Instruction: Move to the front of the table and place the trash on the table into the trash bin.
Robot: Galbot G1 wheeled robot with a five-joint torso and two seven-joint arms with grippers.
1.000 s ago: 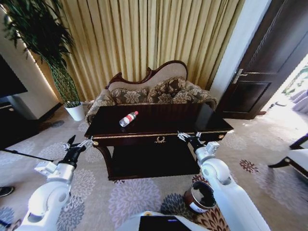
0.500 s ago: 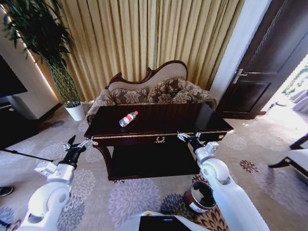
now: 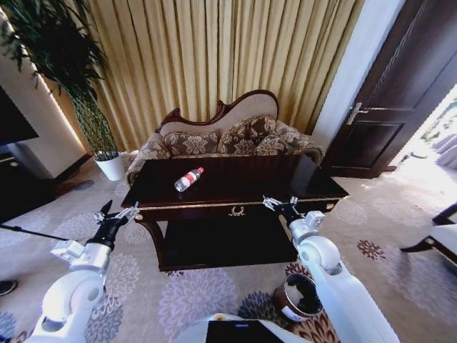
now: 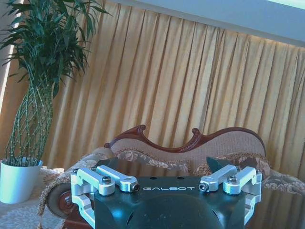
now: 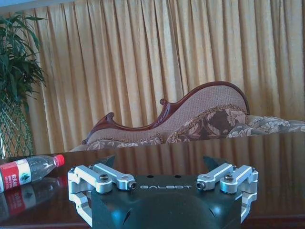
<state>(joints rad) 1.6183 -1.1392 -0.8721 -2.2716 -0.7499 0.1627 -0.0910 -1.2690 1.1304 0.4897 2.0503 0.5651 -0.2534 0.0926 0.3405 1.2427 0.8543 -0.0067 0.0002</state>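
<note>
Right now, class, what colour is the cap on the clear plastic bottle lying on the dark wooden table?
Red. The clear plastic bottle shows its cap best in the right wrist view.

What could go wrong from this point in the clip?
The bottle lies on its side on the glossy table, toward the robot's left, so a nudge may roll it off. The right gripper sits close to the table's front edge and might bump it. The trash bin stands low beside the right arm, so a drop from table height might miss.
</note>
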